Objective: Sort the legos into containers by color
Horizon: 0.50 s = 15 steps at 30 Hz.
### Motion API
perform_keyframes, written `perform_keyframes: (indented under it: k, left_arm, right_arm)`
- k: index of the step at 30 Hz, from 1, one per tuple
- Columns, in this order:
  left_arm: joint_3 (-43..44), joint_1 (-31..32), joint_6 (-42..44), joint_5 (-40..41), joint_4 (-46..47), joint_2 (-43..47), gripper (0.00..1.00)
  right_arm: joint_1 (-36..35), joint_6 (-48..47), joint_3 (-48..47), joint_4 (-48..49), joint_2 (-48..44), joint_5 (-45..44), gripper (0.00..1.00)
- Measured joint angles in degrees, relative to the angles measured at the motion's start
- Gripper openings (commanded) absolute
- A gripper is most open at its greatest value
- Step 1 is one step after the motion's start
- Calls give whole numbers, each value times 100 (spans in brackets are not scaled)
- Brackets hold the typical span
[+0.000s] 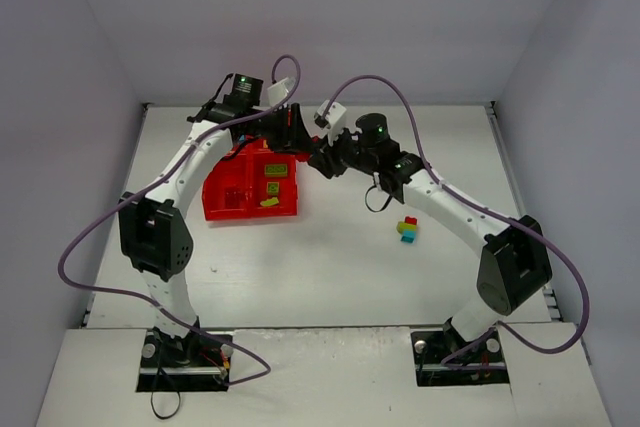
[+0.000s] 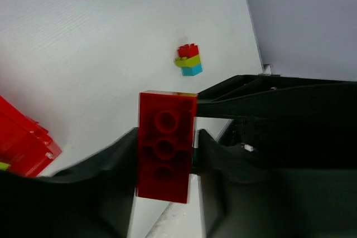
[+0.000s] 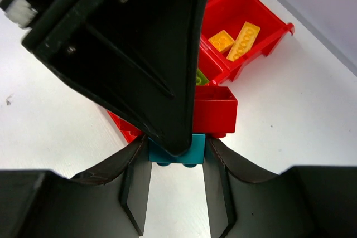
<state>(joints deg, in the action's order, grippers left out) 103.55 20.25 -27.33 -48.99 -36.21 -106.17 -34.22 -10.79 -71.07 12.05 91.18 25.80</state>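
Observation:
Both grippers meet above the right edge of the red tray (image 1: 225, 202), which holds the containers. My right gripper (image 3: 176, 151) is shut on a small cyan brick (image 3: 191, 150) that has a red brick (image 3: 215, 110) stuck on top of it. My left gripper (image 2: 165, 140) has its jaws pressed against both sides of that same red brick (image 2: 167, 121). A finger of the left gripper (image 3: 139, 43) hides part of the cyan brick. In the top view the left gripper (image 1: 292, 132) and the right gripper (image 1: 318, 155) nearly touch.
A stacked red, green and cyan clump (image 1: 408, 230) lies on the white table right of the tray, also visible as a clump (image 2: 188, 61) in the left wrist view. Yellow bricks (image 3: 234, 37) lie in one tray compartment, with a green brick (image 3: 201, 76) in the adjoining one.

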Motion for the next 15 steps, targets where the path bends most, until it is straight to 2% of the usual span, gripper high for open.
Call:
perform_keyframes:
  k: [1,2,3,15]
  left_arm:
    - [0,15,28,15,-13,0,23]
    - [2,24,120,48,-26,0,12]
    - [2,24,138,63,-33,0,10]
    - [-31,-284,332,-24,-385,76,8]
  right_arm:
    - [0,-2,0,-7,0,-2,2]
    - [0,-9,2,-44,0,-17,2]
    - [4,-13,2,-55,-2,-9,2]
    - [-94,-2,319,356,-17,-55,2]
